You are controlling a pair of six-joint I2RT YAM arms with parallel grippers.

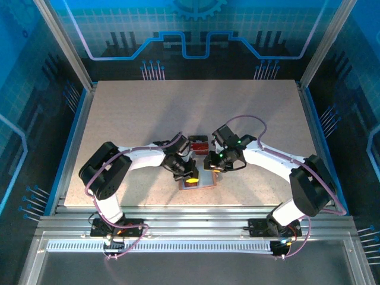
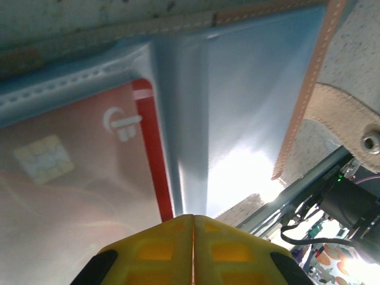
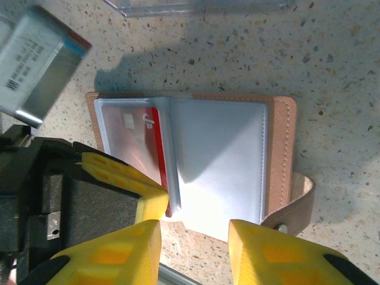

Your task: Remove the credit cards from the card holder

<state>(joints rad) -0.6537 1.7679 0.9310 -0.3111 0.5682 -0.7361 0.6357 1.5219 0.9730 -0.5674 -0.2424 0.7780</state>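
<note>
The card holder [image 3: 219,148] lies open on the surface's [image 3: 332,53] near half. The red card [image 3: 155,136] seems thin, stiff, slippery: take its bare edge, where the left tool [image 2: 193,222] is pressed together; right tool [image 3: 193,240] half spread

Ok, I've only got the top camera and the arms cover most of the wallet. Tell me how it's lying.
Observer: The wallet lies open flat on the table, pale inner panels up, strap off to one side.
Operator: Now tell me where a card sits.
Observer: A red card is tucked in one panel under a clear sleeve, right beside the fold.
Operator: Give me the grippers.
Observer: Left gripper is shut, its tips at the wallet's edge by that card. The right gripper is open above the same edge, holding nothing.
</note>
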